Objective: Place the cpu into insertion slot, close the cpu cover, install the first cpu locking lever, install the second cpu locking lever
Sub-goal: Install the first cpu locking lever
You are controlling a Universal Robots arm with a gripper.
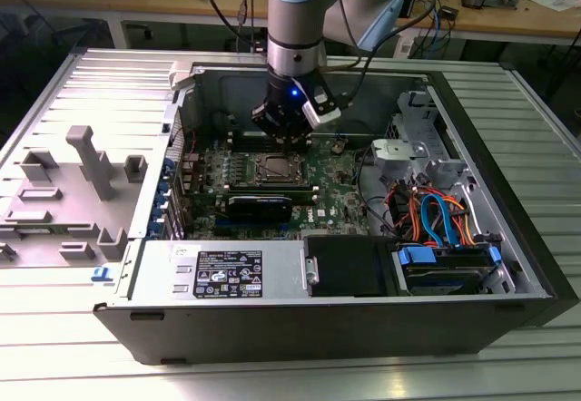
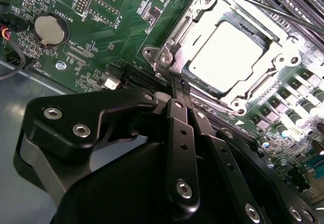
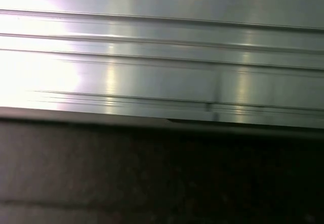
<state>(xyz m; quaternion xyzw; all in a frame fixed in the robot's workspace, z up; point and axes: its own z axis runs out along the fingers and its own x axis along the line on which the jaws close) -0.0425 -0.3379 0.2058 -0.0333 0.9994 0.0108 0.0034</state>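
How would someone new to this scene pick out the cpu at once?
In the exterior view, look inside the open computer case, on the green board just under the gripper. In the second wrist view, the cpu is the flat, bright silver square framed by the cpu cover, unlike the round coin battery.

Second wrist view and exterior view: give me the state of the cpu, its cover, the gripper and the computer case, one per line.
cpu: seated flat in the insertion slot.
cpu cover: closed down around the chip.
gripper: fingers together, holding nothing, tips at the socket's corner.
computer case: lying on its side, side panel off, motherboard exposed.
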